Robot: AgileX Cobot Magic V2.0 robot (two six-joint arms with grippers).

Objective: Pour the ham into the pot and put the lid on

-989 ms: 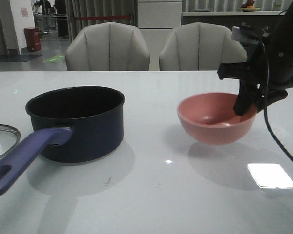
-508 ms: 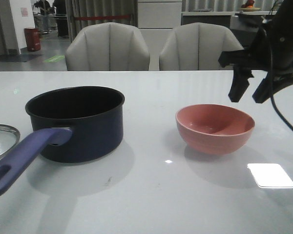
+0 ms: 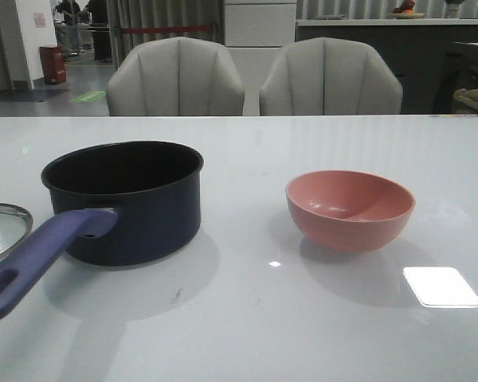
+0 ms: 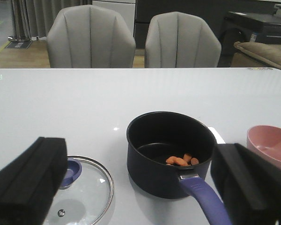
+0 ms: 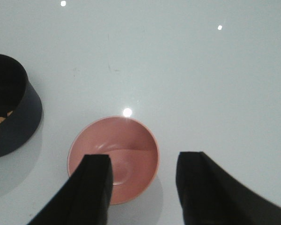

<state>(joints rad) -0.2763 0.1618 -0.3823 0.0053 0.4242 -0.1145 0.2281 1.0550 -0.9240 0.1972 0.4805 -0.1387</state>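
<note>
Pot (image 3: 123,199) on the white table (image 3: 255,318), toward its left edge, purple handle (image 3: 40,259) pointing to the near-left corner. Ham (image 4: 181,160) lies in pieces on the pot floor. Lid (image 4: 79,190) rests flat at the left edge, just beside the pot, knob up. Empty pink bowl (image 3: 350,209) stands upright, well apart to the right. Left gripper (image 4: 140,187) spread wide, holding nothing, pot framed between its fingers. Right gripper (image 5: 143,187) spread, above the bowl, clear of it
</note>
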